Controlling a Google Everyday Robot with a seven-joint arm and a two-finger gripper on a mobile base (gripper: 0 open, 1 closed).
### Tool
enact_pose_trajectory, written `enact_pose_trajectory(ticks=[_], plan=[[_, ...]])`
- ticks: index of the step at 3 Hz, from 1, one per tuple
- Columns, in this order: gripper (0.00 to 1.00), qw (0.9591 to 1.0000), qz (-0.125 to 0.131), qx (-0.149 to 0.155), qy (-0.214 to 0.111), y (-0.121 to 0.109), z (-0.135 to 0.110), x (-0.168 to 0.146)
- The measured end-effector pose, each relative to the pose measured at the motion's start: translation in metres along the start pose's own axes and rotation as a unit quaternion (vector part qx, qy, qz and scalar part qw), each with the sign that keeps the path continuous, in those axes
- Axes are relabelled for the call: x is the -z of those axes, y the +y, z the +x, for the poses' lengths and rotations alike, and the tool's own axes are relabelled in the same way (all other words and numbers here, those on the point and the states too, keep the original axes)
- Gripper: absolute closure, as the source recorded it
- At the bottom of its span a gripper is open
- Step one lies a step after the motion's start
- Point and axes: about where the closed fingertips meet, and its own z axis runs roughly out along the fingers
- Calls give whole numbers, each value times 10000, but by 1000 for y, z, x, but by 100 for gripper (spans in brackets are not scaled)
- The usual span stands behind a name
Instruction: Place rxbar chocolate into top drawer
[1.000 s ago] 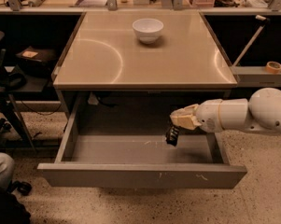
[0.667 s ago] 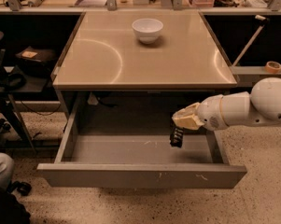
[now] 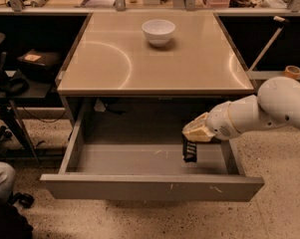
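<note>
The top drawer is pulled open under the table, its grey front panel scuffed white. My gripper reaches in from the right, over the right part of the drawer. It is shut on the rxbar chocolate, a small black wrapped bar that hangs upright from the fingers. The bar's lower end is at or just above the drawer floor; I cannot tell if it touches.
A white bowl stands at the back middle of the table top. Dark shelves with clutter flank the table. A tape roll lies on the right shelf. A chair base stands at the left.
My gripper has moved slightly right and down with the bar, deeper into the open drawer. The drawer and bowl have not moved.
</note>
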Motion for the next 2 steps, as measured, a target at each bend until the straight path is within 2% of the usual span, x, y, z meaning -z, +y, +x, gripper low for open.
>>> enact_pose_trajectory(ticks=[1,2], plan=[[100,9993,-36,-362,-93,-27,46,-17],[100,9989,-101,-432,-116,-28,53,-25]])
